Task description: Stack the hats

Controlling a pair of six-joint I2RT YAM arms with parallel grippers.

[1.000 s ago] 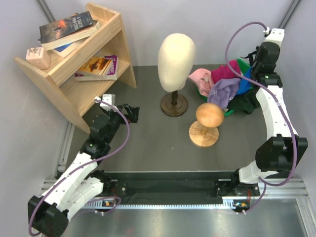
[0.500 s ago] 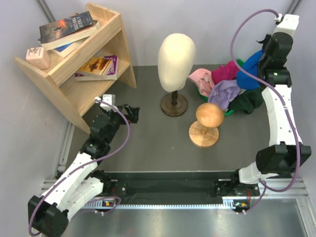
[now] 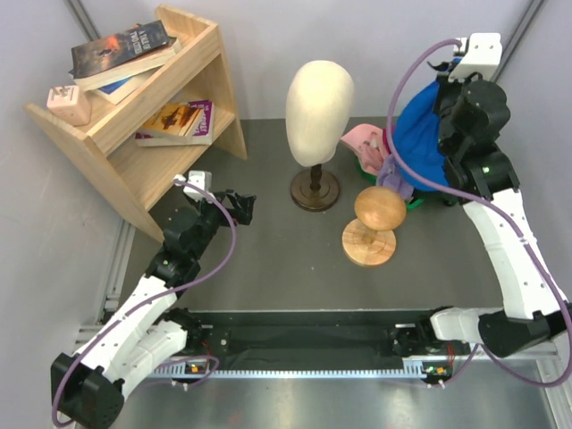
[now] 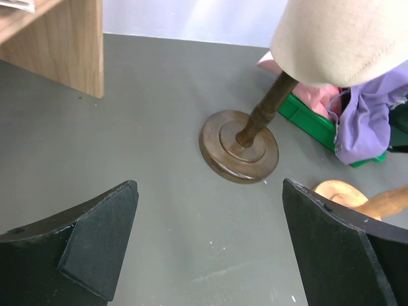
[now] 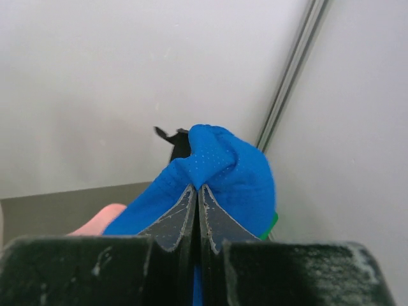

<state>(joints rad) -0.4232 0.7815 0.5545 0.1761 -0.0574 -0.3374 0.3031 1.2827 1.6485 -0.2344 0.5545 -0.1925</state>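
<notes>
My right gripper [image 3: 444, 114] is shut on the blue cap [image 3: 417, 147] and holds it in the air above the pile at the back right. In the right wrist view the blue cap [image 5: 220, 175] is pinched between the closed fingers [image 5: 171, 223]. Under it the light pink cap [image 3: 360, 139], a lavender cap [image 3: 397, 179] and a strip of magenta show in the green bin [image 3: 416, 202]. The lavender cap [image 4: 366, 115] also shows in the left wrist view. My left gripper [image 3: 243, 207] is open and empty, well above the table at the left.
The cream mannequin head [image 3: 319, 98] stands on its dark wooden base [image 3: 315, 190] at the centre back. The round wooden knob stand [image 3: 373, 225] is in front of the bin. A wooden shelf [image 3: 143, 107] with books fills the back left.
My right gripper has lifted the blue cap up out of the pile and carried it leftward and higher. The left arm has not moved.
</notes>
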